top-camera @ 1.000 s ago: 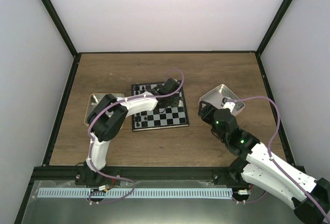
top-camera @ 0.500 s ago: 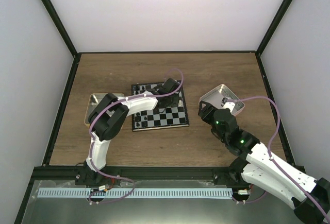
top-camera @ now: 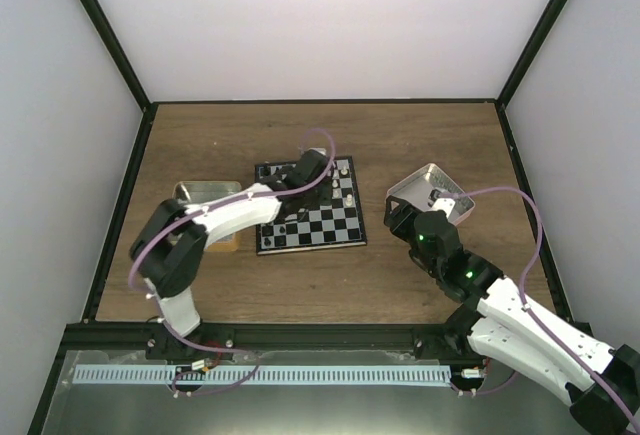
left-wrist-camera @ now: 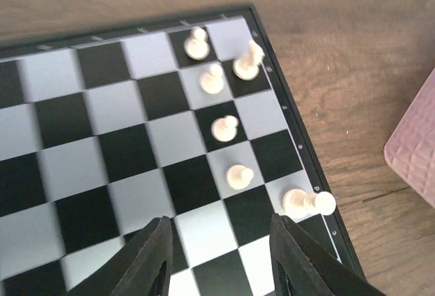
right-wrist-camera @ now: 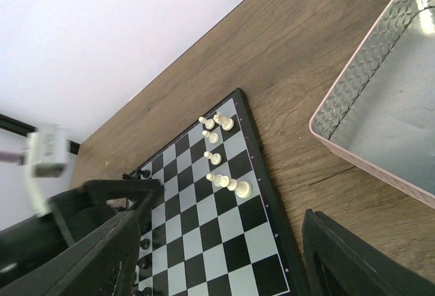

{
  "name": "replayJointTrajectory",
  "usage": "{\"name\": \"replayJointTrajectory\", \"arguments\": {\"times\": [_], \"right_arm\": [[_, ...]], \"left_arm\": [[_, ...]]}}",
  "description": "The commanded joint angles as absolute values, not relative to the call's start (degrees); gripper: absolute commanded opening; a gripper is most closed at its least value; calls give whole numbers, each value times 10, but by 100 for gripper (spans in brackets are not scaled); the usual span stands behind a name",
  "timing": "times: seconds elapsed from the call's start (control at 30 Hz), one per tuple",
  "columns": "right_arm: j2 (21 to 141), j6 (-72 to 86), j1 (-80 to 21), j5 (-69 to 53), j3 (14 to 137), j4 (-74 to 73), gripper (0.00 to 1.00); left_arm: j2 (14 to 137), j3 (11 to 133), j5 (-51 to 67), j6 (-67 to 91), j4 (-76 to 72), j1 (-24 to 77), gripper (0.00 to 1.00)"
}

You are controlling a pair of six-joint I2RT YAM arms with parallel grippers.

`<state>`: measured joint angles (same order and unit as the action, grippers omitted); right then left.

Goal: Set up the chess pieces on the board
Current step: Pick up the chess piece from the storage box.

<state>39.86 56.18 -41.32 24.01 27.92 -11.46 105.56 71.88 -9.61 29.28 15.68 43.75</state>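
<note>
Surface: brown wood-grain surface (left-wrist-camera: 353, 51), matt, finely streaked.
Board: small black-and-silver checked chessboard (left-wrist-camera: 88, 139), smooth, light squares with a soft metallic sheen.
Pieces: tiny cream chess pieces (left-wrist-camera: 238, 175), smooth, plastic-looking, faintly glossy.
Tray: pink square tray (right-wrist-camera: 367, 58), outside quilted in a diamond pattern, inside silvery embossed metal.
Pincer: left pincer (left-wrist-camera: 224, 262), black matt plastic fingers.

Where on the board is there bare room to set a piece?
The middle of the board is bare, between the white pieces on the side by the pink tray and the black pieces opposite. Only the black pieces' edge is crowded. The left gripper hangs above.
</note>
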Motion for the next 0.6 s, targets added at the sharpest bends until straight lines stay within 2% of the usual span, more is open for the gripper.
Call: {"name": "replayJointTrajectory", "arguments": {"times": [0.0, 0.13, 0.27, 0.33, 0.47, 0.57], "right_arm": [[405, 548, -410, 235, 282, -99, 67], [435, 533, -410, 199, 288, -89, 67], [479, 526, -411, 156, 303, -85, 67], [502, 523, -410, 135, 312, -83, 66], [550, 519, -410, 102, 328, -80, 65], [583, 513, -410, 86, 343, -75, 65]], "left_arm": [[956, 660, -195, 318, 181, 427, 45], [863, 584, -252, 349, 208, 381, 50], [766, 500, -251, 394, 219, 289, 53], [725, 466, -266, 425, 232, 253, 59], [678, 409, -229, 441, 242, 174, 61], [686, 384, -173, 429, 239, 121, 61]]}}
